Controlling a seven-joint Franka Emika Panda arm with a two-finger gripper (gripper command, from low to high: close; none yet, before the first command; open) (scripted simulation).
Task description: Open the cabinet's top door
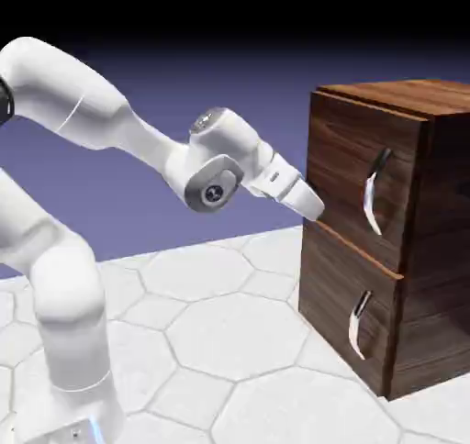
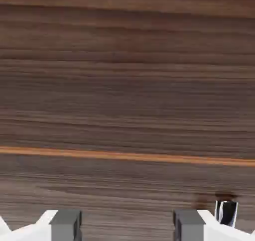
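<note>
Robot arm: The white arm (image 1: 69, 286) reached over to the cabinet. If it pushed on too far, its hand could bump the wood.
Cabinet: The brown wood box (image 1: 450, 204) stood on the exterior view's right.
Top door: It (image 1: 344, 149) was the upper front part of the cabinet, and it was shut. The robot had to pull it open.
Bottom door: It (image 1: 321, 268) was shut too. The hand was near the line between the doors, so aiming too low could open the wrong one.
Gripper: Its two fingers (image 2: 127, 225) were wide apart, with nothing between them. Squeezing there would likely catch only air.
Top handle: The shiny curved handle (image 1: 372, 199) was on the top door, apart from the gripper. A crooked grab could make the fingers slip off.
Bottom handle: This one (image 1: 358, 332) looked much the same, so a mix-up could happen.
</note>
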